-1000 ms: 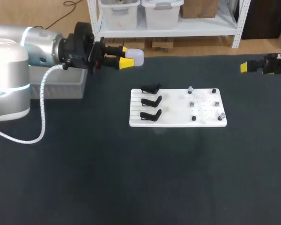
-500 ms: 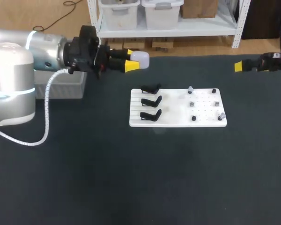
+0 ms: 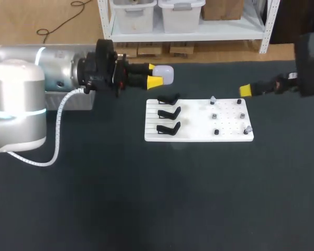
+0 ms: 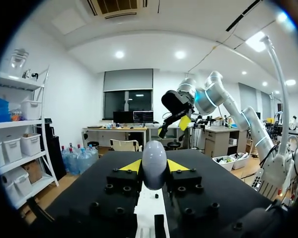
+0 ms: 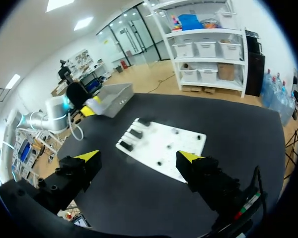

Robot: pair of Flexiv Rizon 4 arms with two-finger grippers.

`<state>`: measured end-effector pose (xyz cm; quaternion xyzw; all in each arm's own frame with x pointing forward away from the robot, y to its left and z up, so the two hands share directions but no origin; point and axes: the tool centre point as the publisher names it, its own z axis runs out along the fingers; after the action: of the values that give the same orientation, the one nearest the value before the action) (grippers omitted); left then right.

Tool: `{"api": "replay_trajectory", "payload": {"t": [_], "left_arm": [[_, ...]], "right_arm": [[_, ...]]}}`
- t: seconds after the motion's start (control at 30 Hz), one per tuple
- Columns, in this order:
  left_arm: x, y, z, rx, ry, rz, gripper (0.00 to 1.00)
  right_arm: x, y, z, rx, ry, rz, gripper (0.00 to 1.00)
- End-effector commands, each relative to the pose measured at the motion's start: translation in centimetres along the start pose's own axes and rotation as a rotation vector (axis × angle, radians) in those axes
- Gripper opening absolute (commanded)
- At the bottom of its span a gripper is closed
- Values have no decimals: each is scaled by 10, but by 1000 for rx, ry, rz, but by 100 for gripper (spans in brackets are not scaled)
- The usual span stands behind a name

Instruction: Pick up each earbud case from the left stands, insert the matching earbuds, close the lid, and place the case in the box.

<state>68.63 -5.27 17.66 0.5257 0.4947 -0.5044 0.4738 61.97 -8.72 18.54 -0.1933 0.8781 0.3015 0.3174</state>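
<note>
Head view | your left fingers clamp the white earbud case, held above the surface near the empty stands, presumably for loading | your right fingers, spread wide and empty, hang near the earbuds on the board, judged ready to pick | no legible writing.

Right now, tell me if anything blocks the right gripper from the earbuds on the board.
Nothing visible does. The right gripper hangs open by the white board; the earbuds lie uncovered; the left gripper holds the case beyond the stands.
</note>
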Motion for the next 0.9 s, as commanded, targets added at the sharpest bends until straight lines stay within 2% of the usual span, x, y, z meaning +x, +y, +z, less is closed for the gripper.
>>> {"api": "replay_trajectory", "payload": {"t": [0.03,0.6,0.9], "left_arm": [[1,-3,-1,-25,0,1,0],[6,-2,-1,-21,5,15,0],[6,-2,-1,-21,5,15,0]], "right_arm": [[-6,13,18,-48,19,-14,100],[-28,71,63,-104,115,-136,100],[-43,87,88,-99,133,-180,100]]}}
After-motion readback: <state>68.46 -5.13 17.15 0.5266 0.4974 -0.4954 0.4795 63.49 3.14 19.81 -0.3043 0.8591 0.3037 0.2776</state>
